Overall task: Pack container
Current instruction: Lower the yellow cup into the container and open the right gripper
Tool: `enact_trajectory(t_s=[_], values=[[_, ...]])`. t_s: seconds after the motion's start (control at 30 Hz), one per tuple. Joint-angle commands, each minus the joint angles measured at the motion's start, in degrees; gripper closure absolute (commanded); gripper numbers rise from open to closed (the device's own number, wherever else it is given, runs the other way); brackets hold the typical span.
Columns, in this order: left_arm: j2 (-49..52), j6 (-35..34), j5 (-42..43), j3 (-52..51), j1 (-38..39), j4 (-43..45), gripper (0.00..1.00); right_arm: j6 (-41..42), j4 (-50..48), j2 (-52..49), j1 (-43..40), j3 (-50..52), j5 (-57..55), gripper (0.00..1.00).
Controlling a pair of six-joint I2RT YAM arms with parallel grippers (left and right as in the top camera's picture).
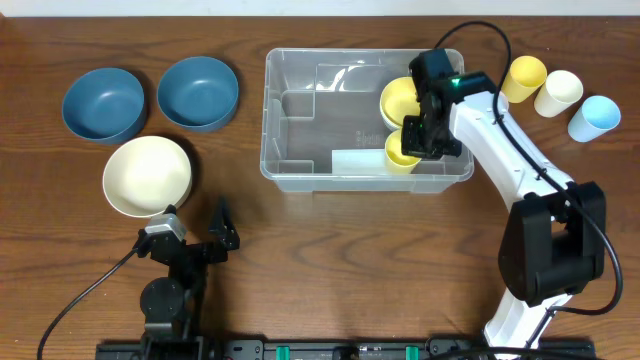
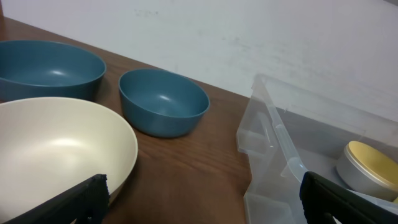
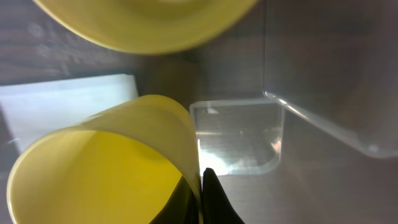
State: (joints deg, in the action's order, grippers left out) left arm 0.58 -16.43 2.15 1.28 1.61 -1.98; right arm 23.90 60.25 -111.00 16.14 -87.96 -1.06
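Placing a yellow cup (image 1: 401, 153) inside the clear container (image 1: 300, 130) at mid-table (image 1: 330, 260), right gripper (image 3: 198, 196) pinching the cup's rim beside a yellow bowl (image 1: 398, 98); next, probably settling it upright, then letting go. Left gripper (image 1: 225, 228) spread, idle.

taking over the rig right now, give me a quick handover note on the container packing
Left gripper: open, empty, near the cream bowl.
Right gripper: shut on the rim of the held yellow cup, low inside the right end of the container.
Done: a yellow bowl is in the container; the held cup is inside but not released.
Left: blue bowls and the cream bowl sit outside to the container's left; a second yellow cup, cream cup and light blue cup stand outside to its right.
Likely next: release the cup, then fetch the rest.
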Motion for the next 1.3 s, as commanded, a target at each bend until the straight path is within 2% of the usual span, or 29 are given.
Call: enact_trajectory(t_s=[0.0,0.17,0.2,0.3,0.33,0.4,0.7,0.97,1.27], values=[[-0.35,0.98,-1.73,-1.05,0.09,-2.16,0.02,0.96,-1.18,-0.57,1.07,1.95,-0.39,0.99],[-0.35,0.98,-1.7,-1.05,0.09,-2.16,0.02,0.92,-2.19,-0.57,1.07,2.27,-0.39,0.99],[-0.35,0.98,-1.73,-1.05,0.09,-2.16,0.02,0.92,-2.32,-0.57,1.07,2.27,-0.33,0.96],[-0.35,0.98,-1.7,-1.05,0.09,-2.16,0.02,0.09,-2.62,-0.57,1.18,2.27,0.09,0.61],[-0.35,0.96,-1.7,-1.05,0.09,-2.16,0.02,-0.42,-2.69,-0.57,1.18,2.27,0.09,0.55],[-0.35,0.98,-1.7,-1.05,0.09,-2.16,0.02,-0.92,-2.89,-0.57,1.18,2.27,0.26,0.5],[-0.35,0.98,-1.7,-1.05,0.09,-2.16,0.02,-3.41,-3.93,-0.48,1.18,0.98,3.87,0.53],[-0.35,0.98,-1.73,-1.05,0.09,-2.16,0.02,-4.11,0.24,0.26,1.18,-5.18,4.76,0.55],[-0.35,0.98,-1.7,-1.05,0.09,-2.16,0.02,-4.74,2.4,0.87,1.05,-7.74,4.39,0.56]])
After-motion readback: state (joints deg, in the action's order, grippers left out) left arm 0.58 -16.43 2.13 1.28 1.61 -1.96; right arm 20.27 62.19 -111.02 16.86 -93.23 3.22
